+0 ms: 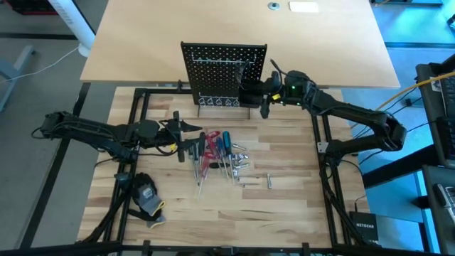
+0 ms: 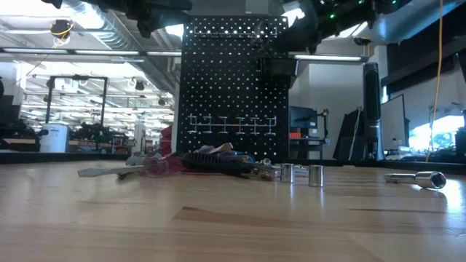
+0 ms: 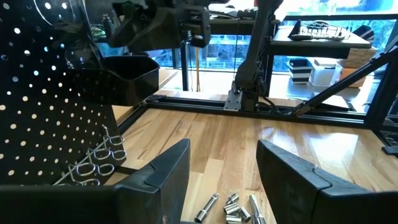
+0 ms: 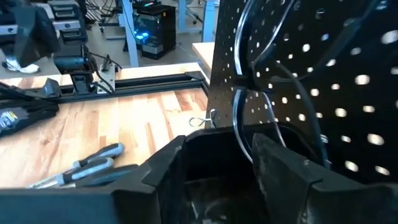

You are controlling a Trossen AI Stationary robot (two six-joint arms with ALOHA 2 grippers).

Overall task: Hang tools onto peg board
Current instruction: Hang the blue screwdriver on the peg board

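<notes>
The peg board [image 1: 224, 71] stands upright at the table's far middle, with a row of wire hooks [image 3: 99, 158] low on its face and a small black bin [image 3: 124, 78] at its right. My right gripper [image 4: 217, 177] is open just above the bin, its fingers on either side of the bin's mouth, close to the board. The tools [image 1: 217, 153], screwdrivers with blue, red and dark handles plus silver bits [image 3: 233, 208], lie in a pile on the table's middle. My left gripper [image 3: 224, 180] hovers open above the pile's left side, with nothing between its fingers.
A black-and-yellow glove [image 1: 146, 200] lies near the table's front left. Loose silver sockets [image 2: 298, 173] and a chrome tool [image 2: 419, 177] lie right of the pile. A black frame rail [image 1: 323, 142] borders the work area. Bare wood stretches along the near side.
</notes>
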